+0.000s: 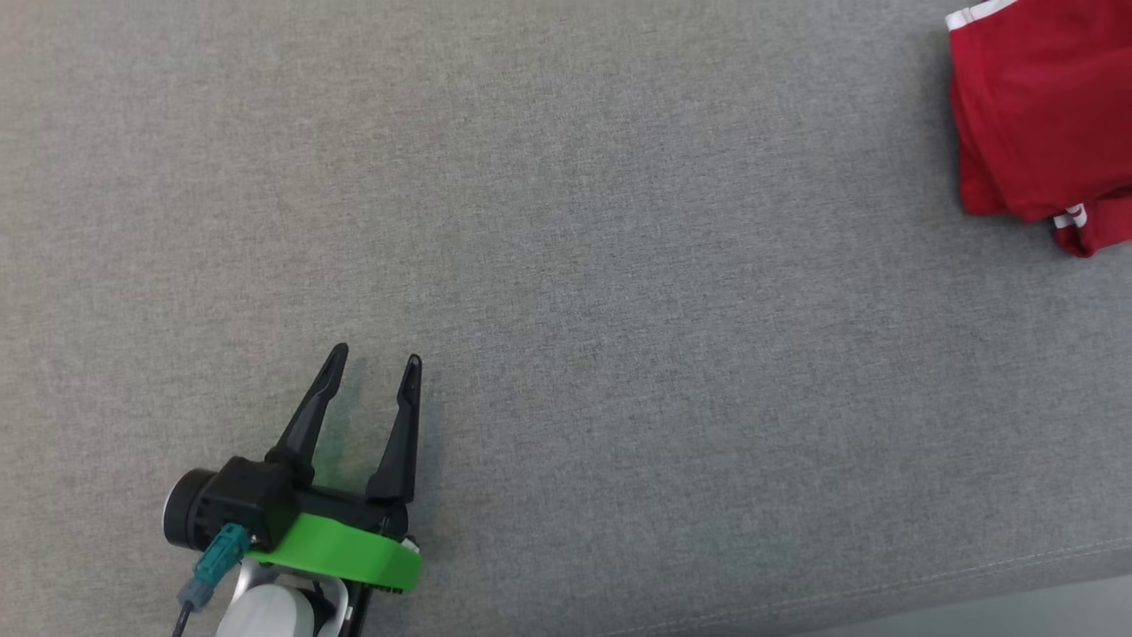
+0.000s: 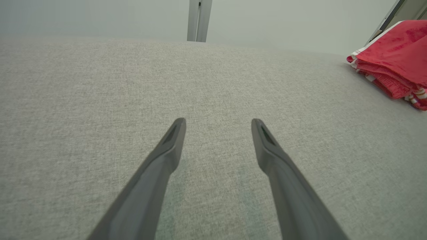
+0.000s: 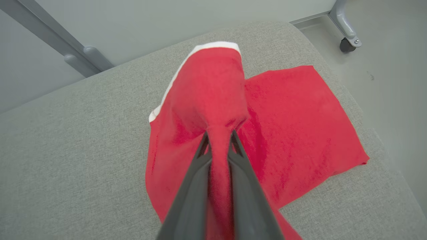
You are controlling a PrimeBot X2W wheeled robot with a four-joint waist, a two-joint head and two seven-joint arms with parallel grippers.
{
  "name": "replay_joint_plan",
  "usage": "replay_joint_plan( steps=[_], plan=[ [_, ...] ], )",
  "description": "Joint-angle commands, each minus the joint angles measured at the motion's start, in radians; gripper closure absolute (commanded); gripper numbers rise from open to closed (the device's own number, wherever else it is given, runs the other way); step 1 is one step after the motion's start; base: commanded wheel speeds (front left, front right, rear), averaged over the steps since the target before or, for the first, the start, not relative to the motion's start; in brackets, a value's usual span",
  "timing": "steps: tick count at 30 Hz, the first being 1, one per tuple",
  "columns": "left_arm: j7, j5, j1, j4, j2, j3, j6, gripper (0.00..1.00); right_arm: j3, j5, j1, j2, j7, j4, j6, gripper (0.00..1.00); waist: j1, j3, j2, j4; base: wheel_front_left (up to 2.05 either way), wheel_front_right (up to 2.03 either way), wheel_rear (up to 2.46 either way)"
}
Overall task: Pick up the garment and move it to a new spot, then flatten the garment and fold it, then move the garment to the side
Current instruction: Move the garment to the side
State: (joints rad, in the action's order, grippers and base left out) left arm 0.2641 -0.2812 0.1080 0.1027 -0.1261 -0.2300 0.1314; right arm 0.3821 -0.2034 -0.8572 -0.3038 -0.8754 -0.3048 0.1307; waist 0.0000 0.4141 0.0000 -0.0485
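The right gripper (image 3: 218,135), two long dark fingers, is seen closed narrowly on a pinched ridge of the red cloth garment with white trim (image 3: 293,126). The cloth bunches between the fingertips and rises beyond them in a soft tented fold, edged by the white band. The rest of the garment is spread flat beneath, near a rounded corner of the grey woven padded surface (image 1: 619,265), at the far right of the head view. From the left wrist view it appears stacked in several layers, so it is judged to be already folded. The cloth is judged light, limp and unbreakable. Where it is gripped through only some layers, the stack is likely to sag, slide or fall open when lifted, so a hold through all layers near a folded edge would be safer. The right arm is angled down over the garment, with fingers pointing towards the corner and the pale floor beyond. The left gripper (image 1: 376,356) is held wide and holds nothing, low over bare grey fabric, well apart from the garment, with fingers pointing away from the robot.
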Motion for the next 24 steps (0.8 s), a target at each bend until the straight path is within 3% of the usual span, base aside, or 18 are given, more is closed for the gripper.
replay_joint_plan(
  steps=[1, 5, 6, 7, 8, 15, 24],
  plan=[
    [0.0, -0.005, 0.019, 0.001, -0.009, 0.0, -0.001, 0.0, 0.009, 0.024, -0.015, -0.02, -0.009, 0.01, 0.0, 1.0, 0.0, 0.042, 0.0, 0.011, 0.0, 0.0, 0.0],
    [0.0, -0.011, 0.019, 0.009, -0.016, 0.01, -0.001, 0.0, 0.04, 0.106, -0.029, -0.062, -0.022, 0.012, 0.0, 1.0, 0.0, 0.057, 0.0, 0.031, 0.0, 0.0, 0.0],
    [0.0, -0.013, 0.02, 0.01, -0.019, 0.012, -0.001, 0.0, 0.055, 0.129, -0.032, -0.071, -0.02, 0.007, 0.0, 0.91, 0.0, 0.059, 0.0, 0.035, 0.0, 0.0, 0.0],
    [0.0, -0.014, 0.02, 0.01, -0.021, 0.014, -0.001, 0.0, 0.06, 0.142, -0.03, -0.075, -0.018, 0.004, 0.0, 0.51, 0.0, 0.06, 0.0, 0.038, 0.0, 0.0, 0.0],
    [0.0, -0.015, 0.019, 0.01, -0.023, 0.018, -0.001, 0.0, 0.068, 0.164, -0.025, -0.084, -0.006, 0.0, 0.0, 0.0, 0.0, 0.059, 0.0, 0.04, 0.0, 0.0, 0.0],
    [0.0, -0.003, -0.004, 0.014, -0.023, 0.035, -0.001, 0.0, 0.042, 0.236, 0.035, -0.127, 0.108, -0.052, -0.001, 0.0, 0.0, 0.015, 0.0, 0.035, 0.0, 0.0, 0.0],
    [0.0, 0.018, -0.073, 0.0, 0.013, 0.08, -0.001, 0.0, -0.056, 0.119, 0.162, -0.124, 0.393, 0.022, -0.001, 0.0, 0.0, -0.137, 0.0, 0.037, 0.0, 0.0, 0.0]
  ],
)
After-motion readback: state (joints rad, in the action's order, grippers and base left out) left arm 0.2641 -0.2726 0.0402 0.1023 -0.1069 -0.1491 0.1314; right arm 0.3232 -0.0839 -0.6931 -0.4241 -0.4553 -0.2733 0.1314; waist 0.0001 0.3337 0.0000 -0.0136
